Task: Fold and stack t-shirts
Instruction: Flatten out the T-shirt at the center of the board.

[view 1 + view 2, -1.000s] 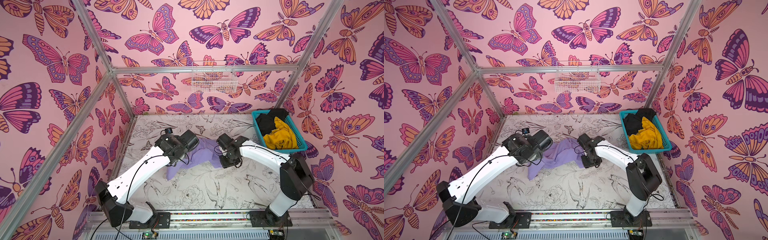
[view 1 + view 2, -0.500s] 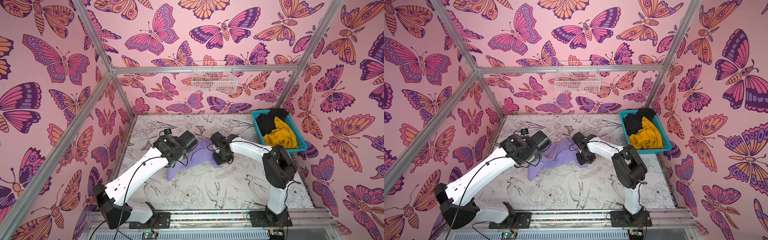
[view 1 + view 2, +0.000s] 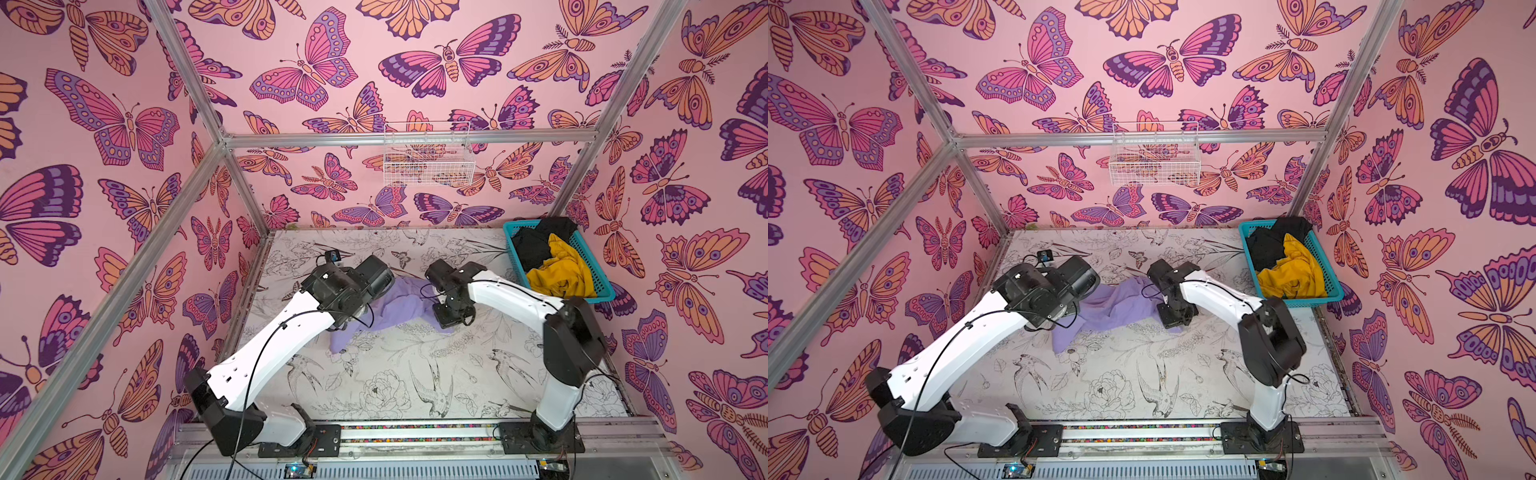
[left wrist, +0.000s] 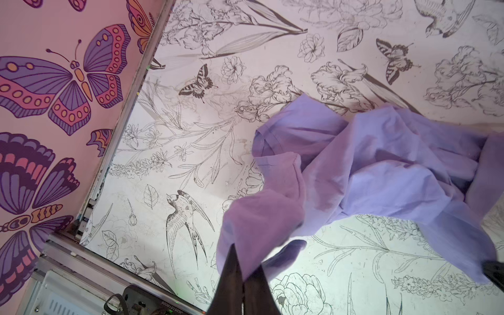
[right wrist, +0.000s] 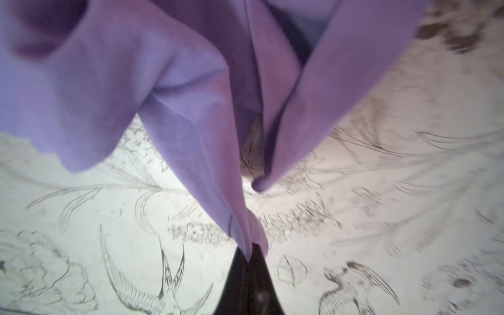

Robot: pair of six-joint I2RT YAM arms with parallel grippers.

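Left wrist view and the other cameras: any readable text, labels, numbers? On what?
One line of small characters, upside down, on the black device at the front edge of the table, left wrist view: too blurred to read reliably.
No label or print visible on the lavender t-shirt.
No text on the teal basket or walls: pictures only.

The lavender t-shirt (image 3: 399, 305) lies bunched mid-tabletop (image 3: 395, 382), spanning from left arm (image 3: 270, 349) to right arm (image 3: 511, 295); the teal basket (image 3: 604, 296) at the far right corner holds the black t-shirt (image 3: 534, 245) and mustard t-shirt (image 3: 561, 270).
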